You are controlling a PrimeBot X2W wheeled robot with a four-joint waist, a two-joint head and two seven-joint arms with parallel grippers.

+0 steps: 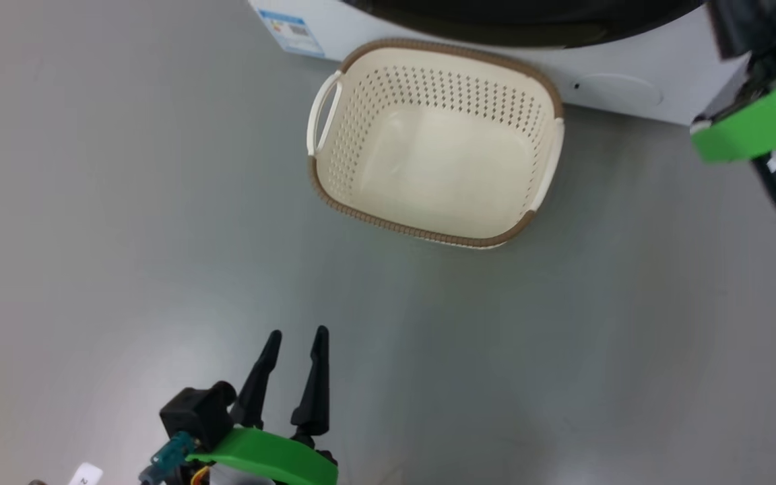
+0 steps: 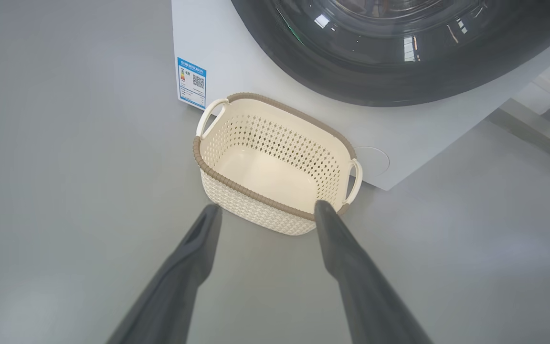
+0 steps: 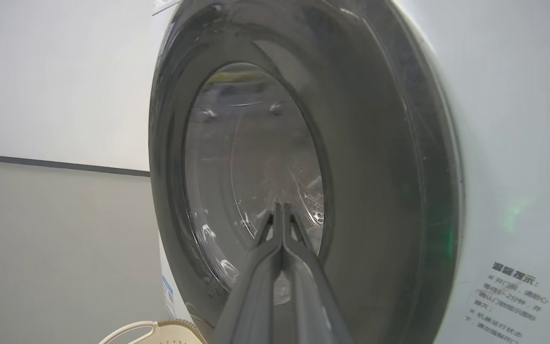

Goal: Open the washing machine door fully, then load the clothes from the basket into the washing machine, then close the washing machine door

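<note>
A Chinese notice (image 3: 511, 306) headed 温馨提示 stood on the front of the washing machine (image 3: 518, 119); its smaller lines were too blurred to read. A blue label (image 2: 191, 82) low on that front bore a QR code, its print illegible.

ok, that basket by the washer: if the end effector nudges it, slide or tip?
Probably slides: the basket looks empty and is thin perforated plastic, so likely light, on a smooth-looking floor. Tipping seems unlikely; it sits low and wide. Walls may flex under a pinch.
</note>
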